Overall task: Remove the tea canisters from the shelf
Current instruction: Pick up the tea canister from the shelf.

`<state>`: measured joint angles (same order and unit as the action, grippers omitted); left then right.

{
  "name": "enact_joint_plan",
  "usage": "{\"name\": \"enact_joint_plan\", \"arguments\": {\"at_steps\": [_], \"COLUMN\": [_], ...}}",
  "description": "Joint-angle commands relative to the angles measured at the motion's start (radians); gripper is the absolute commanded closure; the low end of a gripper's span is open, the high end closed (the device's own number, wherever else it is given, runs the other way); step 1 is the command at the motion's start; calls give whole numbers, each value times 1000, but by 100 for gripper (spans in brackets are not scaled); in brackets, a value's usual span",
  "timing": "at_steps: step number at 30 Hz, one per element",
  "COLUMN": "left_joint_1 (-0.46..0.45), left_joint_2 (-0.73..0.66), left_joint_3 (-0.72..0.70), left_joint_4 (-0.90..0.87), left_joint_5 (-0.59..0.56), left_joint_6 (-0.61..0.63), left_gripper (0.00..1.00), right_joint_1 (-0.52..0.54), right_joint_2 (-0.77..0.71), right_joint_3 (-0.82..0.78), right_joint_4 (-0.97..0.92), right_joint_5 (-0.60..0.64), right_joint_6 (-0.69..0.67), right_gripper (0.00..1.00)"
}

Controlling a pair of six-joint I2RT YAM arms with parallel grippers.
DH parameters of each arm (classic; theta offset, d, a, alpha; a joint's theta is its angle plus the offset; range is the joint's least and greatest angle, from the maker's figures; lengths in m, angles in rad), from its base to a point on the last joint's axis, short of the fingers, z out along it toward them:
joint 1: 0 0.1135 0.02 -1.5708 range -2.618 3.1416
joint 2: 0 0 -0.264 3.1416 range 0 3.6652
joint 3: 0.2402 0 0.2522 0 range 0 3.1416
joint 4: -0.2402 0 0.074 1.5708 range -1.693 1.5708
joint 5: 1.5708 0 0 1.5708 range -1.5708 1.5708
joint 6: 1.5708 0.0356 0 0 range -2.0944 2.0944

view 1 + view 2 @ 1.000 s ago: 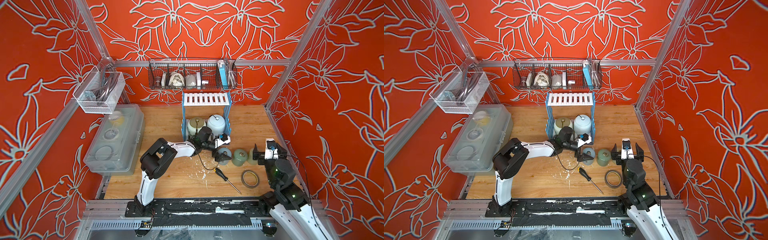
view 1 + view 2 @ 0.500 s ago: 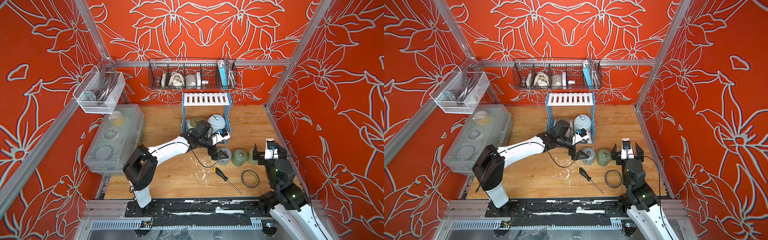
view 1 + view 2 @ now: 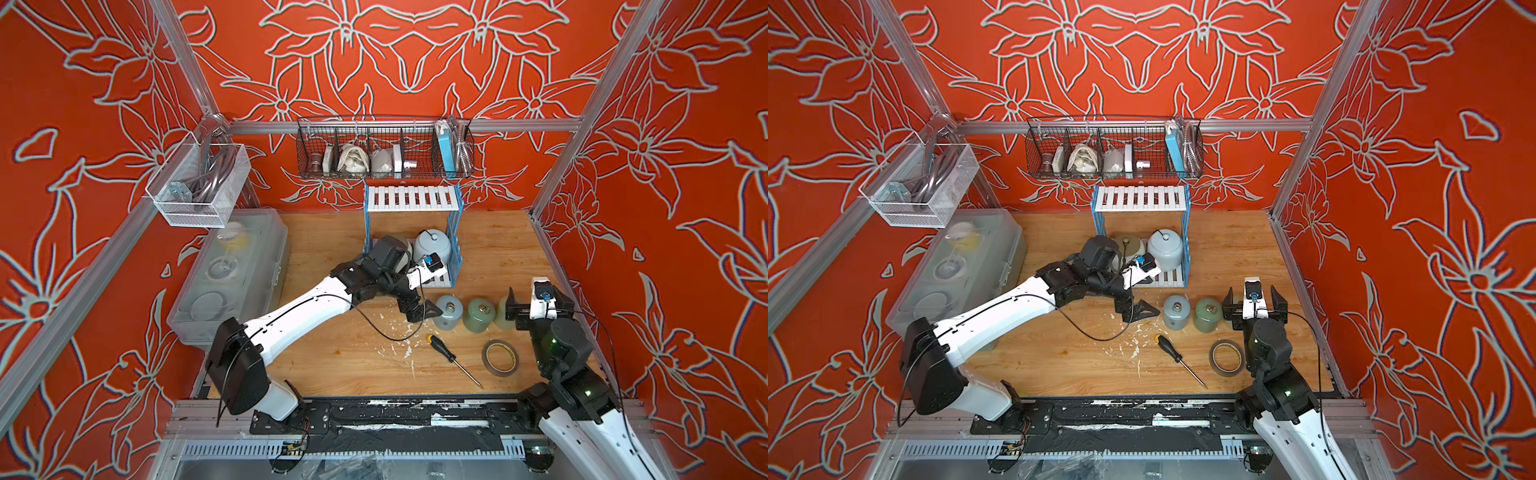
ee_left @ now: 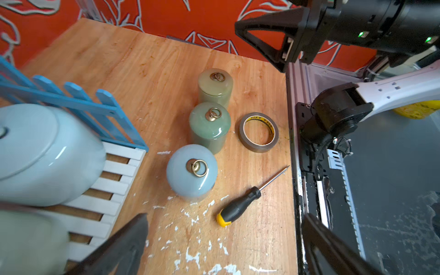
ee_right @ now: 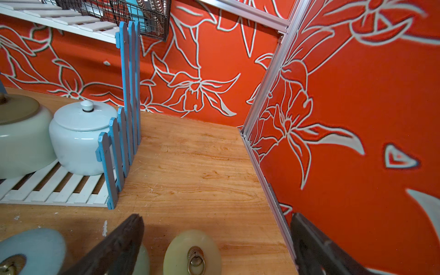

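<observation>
The shelf (image 3: 411, 198) stands at the back. Its lower board holds the pale blue-white tea canister (image 3: 432, 245) (image 5: 81, 135) and the cream one (image 3: 1128, 245), which my left arm partly hides. The grey-blue (image 3: 449, 309) (image 4: 191, 171), sage green (image 3: 481, 313) (image 4: 209, 126) and yellow-green (image 4: 215, 85) (image 5: 192, 252) canisters stand in a row on the table in front. My left gripper (image 3: 420, 311) (image 4: 221, 250) is open and empty just left of the grey-blue one. My right gripper (image 3: 538, 299) (image 5: 214, 250) hangs open over the yellow-green one.
A screwdriver (image 3: 451, 359) and a tape roll (image 3: 500, 357) lie near the table's front. A clear plastic box (image 3: 232, 274) sits at the left. A black wire basket (image 3: 384, 149) hangs on the back wall and a clear mesh basket (image 3: 199, 185) on the left wall.
My left arm has stretched out, its elbow swinging left and forward; its open gripper has shifted slightly left, away from the grey-blue canister. The right arm has not moved.
</observation>
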<state>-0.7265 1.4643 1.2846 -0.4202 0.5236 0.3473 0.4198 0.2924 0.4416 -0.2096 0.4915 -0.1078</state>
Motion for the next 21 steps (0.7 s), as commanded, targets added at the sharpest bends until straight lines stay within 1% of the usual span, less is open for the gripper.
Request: {"name": "enact_joint_plan", "arguments": {"at_steps": [1, 4, 6, 10, 14, 18, 21], "left_joint_1": [5, 13, 31, 100, 191, 256, 337], "left_joint_2": [-67, -125, -161, -225, -271, -320, -356], "left_joint_3": [-29, -65, -79, -116, -146, -179, -200], "left_joint_4": [-68, -69, -74, -76, -80, -107, -112], "left_joint_5": [-138, -209, -231, -214, -204, -213, -204], "left_joint_6": [4, 11, -8, -54, -79, -83, -120], "left_gripper": [1, 1, 1, 1, 1, 1, 1], "right_joint_1": [-4, -4, -4, -4, -4, -4, -4], "right_joint_2": [-7, 0, 8, 14, 18, 25, 66], "right_joint_3": [-2, 3, 12, 27, 58, 78, 114], "right_joint_4": [-7, -14, -25, -29, -57, -59, -82], "right_joint_5": [-19, -27, -22, -42, -57, -104, -129], "right_joint_6": [23, 27, 29, 41, 67, 80, 95], "right_gripper": [1, 1, 1, 1, 1, 1, 1]}}
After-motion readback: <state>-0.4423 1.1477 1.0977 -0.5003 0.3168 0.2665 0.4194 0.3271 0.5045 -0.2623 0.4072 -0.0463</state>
